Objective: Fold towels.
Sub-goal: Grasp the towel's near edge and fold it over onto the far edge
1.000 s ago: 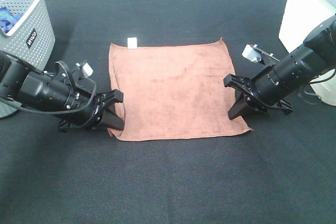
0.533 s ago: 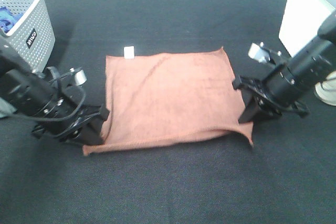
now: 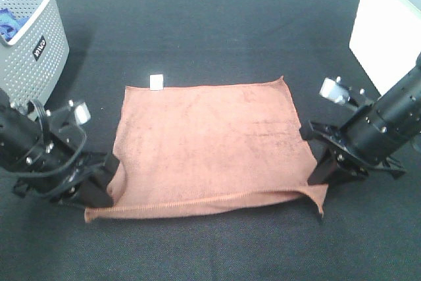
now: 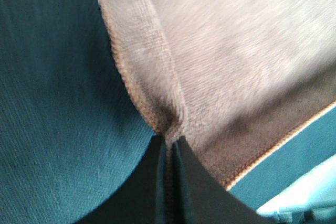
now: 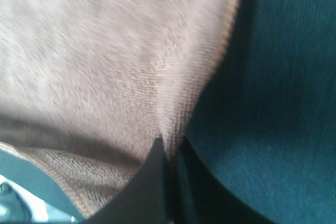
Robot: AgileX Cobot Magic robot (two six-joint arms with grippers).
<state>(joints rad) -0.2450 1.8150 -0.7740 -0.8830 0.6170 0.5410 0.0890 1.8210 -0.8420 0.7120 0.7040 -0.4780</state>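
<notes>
The terracotta towel (image 3: 210,143) is spread on the black table with its white tag (image 3: 156,81) at the far left corner. Its near edge is lifted off the table and stretched between my two grippers. My left gripper (image 3: 104,187) is shut on the towel's near left corner, and the left wrist view shows the fabric (image 4: 220,66) pinched between the closed fingers (image 4: 157,182). My right gripper (image 3: 318,177) is shut on the near right corner, and the right wrist view shows the cloth (image 5: 115,61) bunched into the closed fingers (image 5: 155,182).
A grey perforated basket (image 3: 39,37) with a blue cloth (image 3: 8,24) inside stands at the far left. A white box (image 3: 388,24) stands at the far right edge. The black table (image 3: 217,24) stretches beyond the towel.
Both grippers have pulled toward the table's near edge with the towel's near corners, dragging the whole towel nearer and lifting its near edge.
</notes>
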